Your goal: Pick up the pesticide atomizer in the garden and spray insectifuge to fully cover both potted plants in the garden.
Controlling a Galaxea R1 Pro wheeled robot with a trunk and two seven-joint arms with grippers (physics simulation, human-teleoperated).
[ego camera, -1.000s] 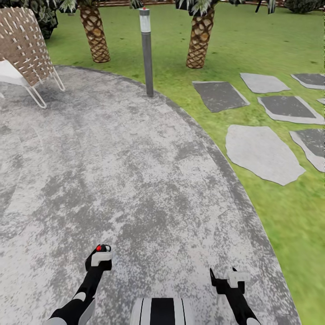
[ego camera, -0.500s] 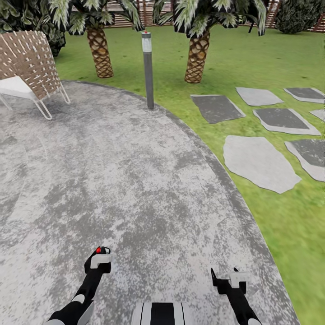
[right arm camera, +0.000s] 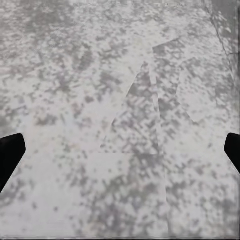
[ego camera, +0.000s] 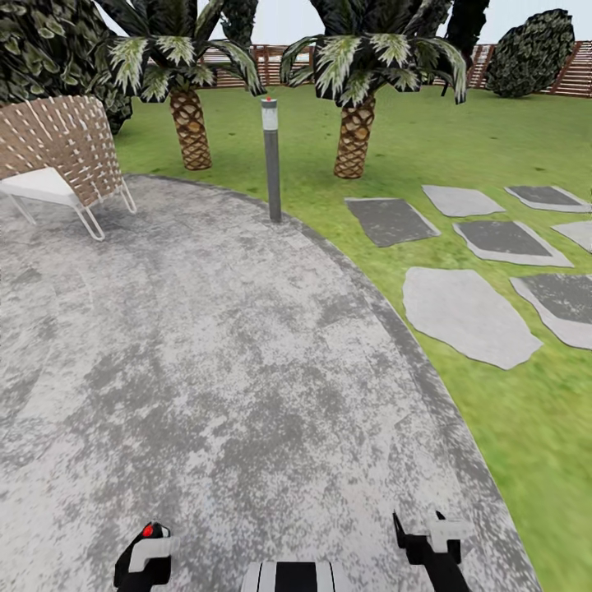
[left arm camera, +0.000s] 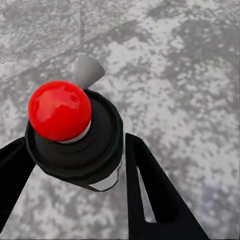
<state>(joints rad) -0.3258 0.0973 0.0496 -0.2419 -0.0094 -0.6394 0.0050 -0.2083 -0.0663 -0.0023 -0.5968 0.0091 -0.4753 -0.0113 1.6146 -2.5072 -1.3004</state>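
My left gripper (left arm camera: 75, 165) is shut on the pesticide atomizer (left arm camera: 75, 135), seen from above as a round black head with a red knob and a grey nozzle. In the head view the atomizer (ego camera: 149, 546) shows a red spot on a white-and-black head at the bottom left, low over the grey mottled patio (ego camera: 214, 345). My right gripper (ego camera: 423, 534) hangs open over the paving at the bottom right, its black fingertips (right arm camera: 10, 155) wide apart with nothing between them. The potted plants are out of view.
A wicker chair (ego camera: 57, 152) stands at the patio's far left. A grey lamp post (ego camera: 271, 160) rises at the far rim. Two palms (ego camera: 191, 123) grow on the lawn (ego camera: 493, 131) before the slat fence (ego camera: 271, 62). Stepping stones (ego camera: 464, 316) lie at the right.
The camera has tilted up, bringing palm crowns, fence and sky into view. My left arm has drawn back toward the body with the atomizer. The right gripper holds its place.
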